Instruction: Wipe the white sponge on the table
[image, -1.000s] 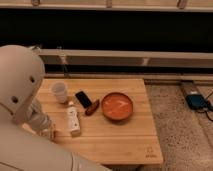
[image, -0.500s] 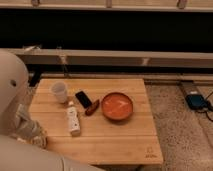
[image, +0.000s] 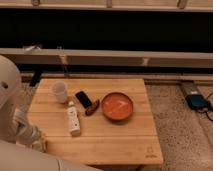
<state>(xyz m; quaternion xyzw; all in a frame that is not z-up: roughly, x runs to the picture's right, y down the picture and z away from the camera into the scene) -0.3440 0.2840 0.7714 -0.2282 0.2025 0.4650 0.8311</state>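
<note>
Wooden table (image: 125, 135) is filling the middle of the room. I am not making out the sponge on it. At its near left edge the gripper (image: 38, 144) is sitting low, its grip impossible to tell. Beyond are lying a bottle (image: 73, 119), cup (image: 59, 91) and red bowl (image: 117, 106).

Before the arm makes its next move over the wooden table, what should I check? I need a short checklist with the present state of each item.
1. White sponge found: cannot tell. No flat off-white pad shows on the table; the arm may hide it at the front-left corner.
2. Gripper in place: ok, low at the table's front-left edge.
3. White bottle out of the wiping path: not ok. It lies just right of the arm and a sweep might knock it.
4. White cup safe: ok, upright near the back left.
5. Orange bowl safe: ok, in the middle, far from the gripper.
</note>
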